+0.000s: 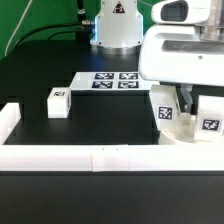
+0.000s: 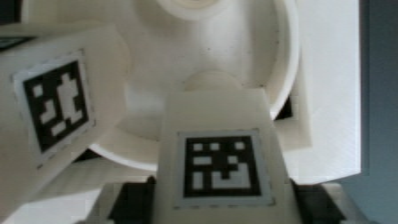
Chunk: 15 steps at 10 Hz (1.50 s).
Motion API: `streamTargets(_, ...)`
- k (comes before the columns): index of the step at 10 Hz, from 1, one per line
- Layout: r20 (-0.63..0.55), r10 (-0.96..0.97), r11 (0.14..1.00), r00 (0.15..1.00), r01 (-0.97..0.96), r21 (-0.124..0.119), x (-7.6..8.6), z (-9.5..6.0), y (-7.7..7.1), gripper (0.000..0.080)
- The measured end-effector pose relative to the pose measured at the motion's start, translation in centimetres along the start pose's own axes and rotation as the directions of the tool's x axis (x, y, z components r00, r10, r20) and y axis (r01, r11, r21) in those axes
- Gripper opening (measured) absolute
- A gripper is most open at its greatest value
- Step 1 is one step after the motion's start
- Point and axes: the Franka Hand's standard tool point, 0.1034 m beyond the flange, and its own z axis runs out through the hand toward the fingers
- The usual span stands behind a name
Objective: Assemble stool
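Currently fingers (image 2: 125,208) clamp one leg block (image 2: 217,165) beside the round seat (image 2: 196,50); loose leg block (image 1: 57,101) sits well apart on tabletop (image 1: 100,125).

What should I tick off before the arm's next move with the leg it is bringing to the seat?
1. Grip: the gripper is shut on the held leg block. Ok.
2. Aim: in the wrist view the held leg block points at the round seat. Ok.
3. Leg tip lined up with a seat hole: the tip hides the spot. Cannot tell.
4. Spare leg block stands alone on the table, well away from the arm. Ok.
5. Marker board carries no parts. Ok.
6. Third leg's place: beside the arm. Ok.
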Motion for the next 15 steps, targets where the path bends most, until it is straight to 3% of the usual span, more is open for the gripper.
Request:
streamTargets(2, 0.017, 0.39, 0.921, 0.921, -0.39, 0.01, -0.2, 0.1, 0.1, 0.034)
streamTargets(4, 0.065, 0.65, 0.756, 0.757, -0.653, 0.044, -0.4, 0.2, 0.3, 0.034)
streamTargets(5, 0.093, 0.753, 0.65, 0.651, -0.758, 0.047, -0.6, 0.3, 0.2, 0.034)
streamTargets(7, 0.064, 0.768, 0.638, 0.637, -0.77, 0.007, -1.2, 0.2, -0.5, 0.034)
streamTargets(11, 0.095, 0.927, 0.365, 0.362, -0.931, -0.011, -1.2, 0.3, -0.4, 0.034)
streamTargets(13, 0.132, 0.991, -0.016, -0.021, -0.999, -0.039, -0.9, 0.5, -0.3, 0.034)
streamTargets(14, 0.153, 0.973, -0.17, -0.172, -0.985, -0.023, -1.0, 0.6, -0.6, 0.034)
streamTargets(15, 0.199, 0.948, -0.258, -0.249, -0.966, 0.019, -1.0, 0.8, -0.9, 0.034)
